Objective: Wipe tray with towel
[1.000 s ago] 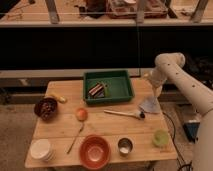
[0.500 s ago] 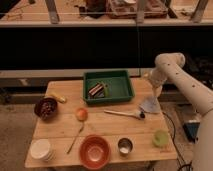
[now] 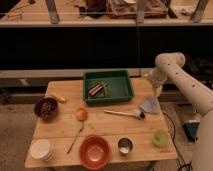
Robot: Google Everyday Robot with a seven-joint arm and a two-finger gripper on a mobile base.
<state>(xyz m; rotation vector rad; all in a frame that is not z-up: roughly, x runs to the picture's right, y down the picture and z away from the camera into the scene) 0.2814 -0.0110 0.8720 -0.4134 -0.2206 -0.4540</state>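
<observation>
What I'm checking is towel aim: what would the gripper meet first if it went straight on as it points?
Probably the towel: the gripper hangs beside the green tray, pointing down, with the towel on the table just beneath. Depth is unclear, so possibly bare table.

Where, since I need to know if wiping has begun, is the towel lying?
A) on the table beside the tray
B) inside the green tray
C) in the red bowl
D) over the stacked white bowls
A: the towel lies on the table outside the green tray, just under the gripper.
</observation>
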